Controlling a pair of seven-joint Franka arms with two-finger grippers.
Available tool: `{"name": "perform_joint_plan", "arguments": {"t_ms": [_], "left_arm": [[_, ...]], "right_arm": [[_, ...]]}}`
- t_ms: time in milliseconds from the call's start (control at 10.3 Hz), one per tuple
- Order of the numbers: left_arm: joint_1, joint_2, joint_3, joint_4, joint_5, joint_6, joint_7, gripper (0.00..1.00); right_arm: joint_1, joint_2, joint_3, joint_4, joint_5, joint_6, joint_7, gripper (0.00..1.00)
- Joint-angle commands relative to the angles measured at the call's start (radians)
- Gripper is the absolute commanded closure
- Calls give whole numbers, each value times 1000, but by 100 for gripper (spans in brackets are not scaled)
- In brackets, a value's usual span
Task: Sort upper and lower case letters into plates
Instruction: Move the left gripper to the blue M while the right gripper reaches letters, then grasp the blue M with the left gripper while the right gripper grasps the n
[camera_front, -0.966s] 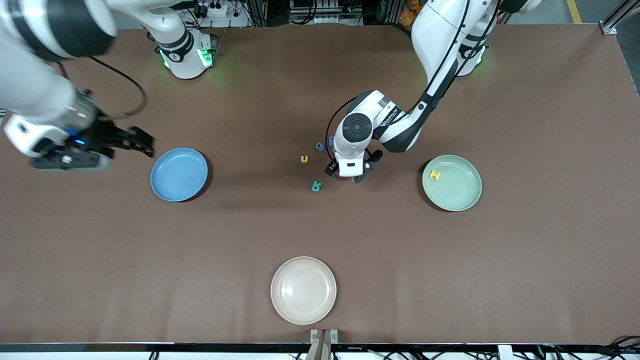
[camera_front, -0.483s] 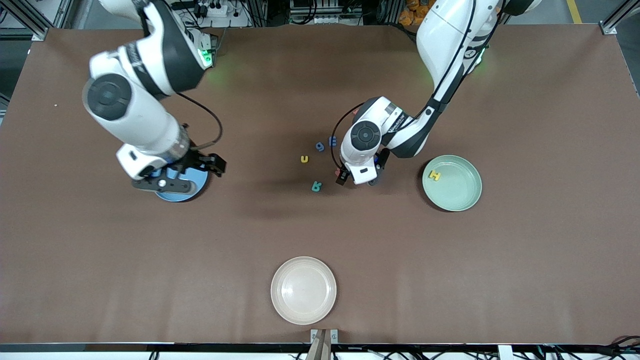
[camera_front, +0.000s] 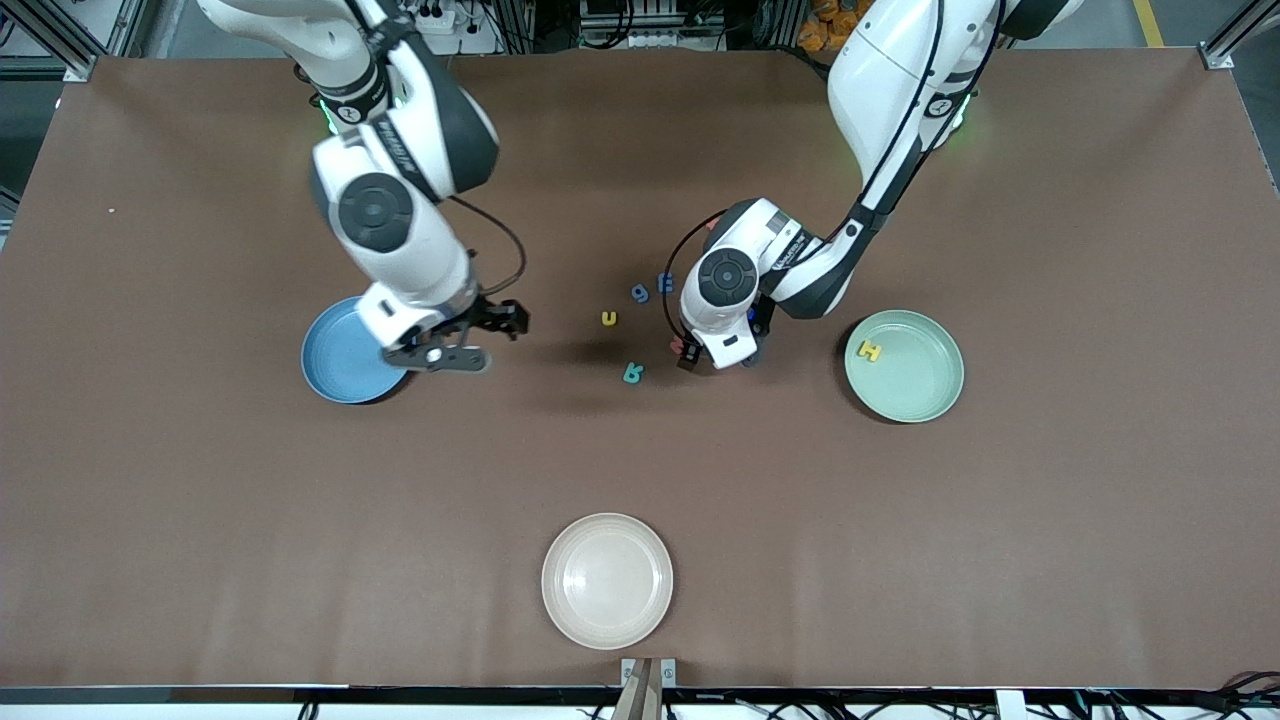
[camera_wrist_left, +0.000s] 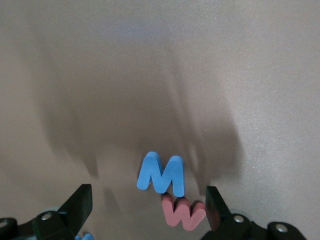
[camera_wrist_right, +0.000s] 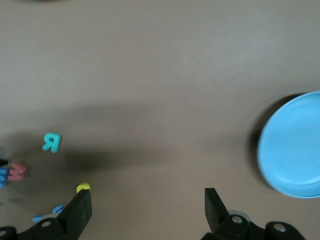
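Letters lie loose near the middle of the brown surface (camera_front: 1000, 550) in the front view: a blue g (camera_front: 640, 292), a blue E (camera_front: 664, 283), a yellow u (camera_front: 609, 318) and a teal R (camera_front: 633, 373), the R nearest the front camera. A yellow H (camera_front: 870, 350) lies in the mint green plate (camera_front: 925, 395), which sits toward the left arm's end of the surface. The blue plate (camera_front: 335, 365) sits toward the right arm's end, with no letter showing in its visible part. A cream-white plate (camera_front: 607, 580) rests near the surface's front edge. The left end effector (camera_front: 715, 355) hangs low over the surface just beside the teal R, between the letter cluster and the mint green plate. The right end effector (camera_front: 478, 338) hovers over the surface just beside the blue plate's rim, on the side toward the letters.

In the left wrist view, the left end effector's fingers (camera_wrist_left: 80, 207) stand wide apart and hold nothing. A blue M (camera_wrist_left: 162, 174) and a red w (camera_wrist_left: 182, 212) lie touching on the surface between them.

In the right wrist view, the right end effector's fingers (camera_wrist_right: 80, 210) are also wide and empty. The blue plate shows at one edge, and the teal R, the yellow u and the red w lie well apart from it.
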Motion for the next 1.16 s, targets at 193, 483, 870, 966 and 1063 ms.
{"name": "perform_joint_plan", "arguments": {"t_ms": [193,483,870,966,1063], "left_arm": [[0,24,0,-1,62,-1,-36,0],[0,24,-1,-3,62,-1,-36,4],[3,23,-1,-12,100,22,-36,11],[8,21,-1,-13,100,27,-37,11],[8,21,-3,-13,100,30,-48,11]], "right_arm": [[99,55,57,-81,-34,147,196,6],[164,151,74,-103,-77,290,319,23],[166,245,93,-106,-79,416,356,33],[166,257,97,-104,-79,424,356,33],[166,266,100,-100,-86,425,356,35]]}}
